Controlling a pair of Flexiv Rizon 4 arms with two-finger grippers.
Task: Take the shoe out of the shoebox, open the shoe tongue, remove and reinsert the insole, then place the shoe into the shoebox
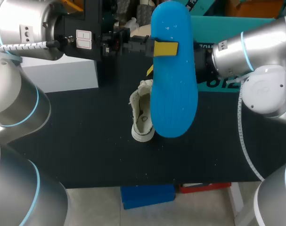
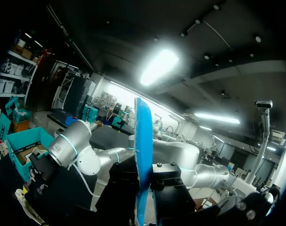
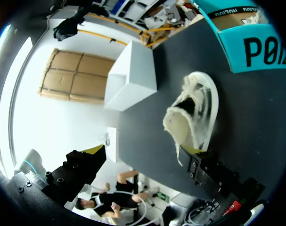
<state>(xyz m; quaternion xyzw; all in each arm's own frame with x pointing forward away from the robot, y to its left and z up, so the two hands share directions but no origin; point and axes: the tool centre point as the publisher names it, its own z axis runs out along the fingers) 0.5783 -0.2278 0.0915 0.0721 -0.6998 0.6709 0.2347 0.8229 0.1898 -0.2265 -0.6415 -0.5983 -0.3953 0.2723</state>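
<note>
One blue foam insole (image 1: 173,89) is what we hold: our left gripper (image 1: 164,48) pinches it near one end, a yellow-tipped finger on each face, so it hangs in the air well above the table. From the left wrist we see it edge-on between the two black fingers (image 2: 168,181). One cream-white canvas shoe (image 1: 143,117) sits on the black table (image 1: 86,141) below the insole and apart from it, heel toward the near edge, its mouth gaping. Our right gripper (image 3: 143,153) hangs over the shoe with its fingers spread wide and nothing in them. One teal cardboard shoebox (image 3: 256,52) lies beyond the shoe, and one plain white box (image 1: 62,77) stands at the table's far left.
</note>
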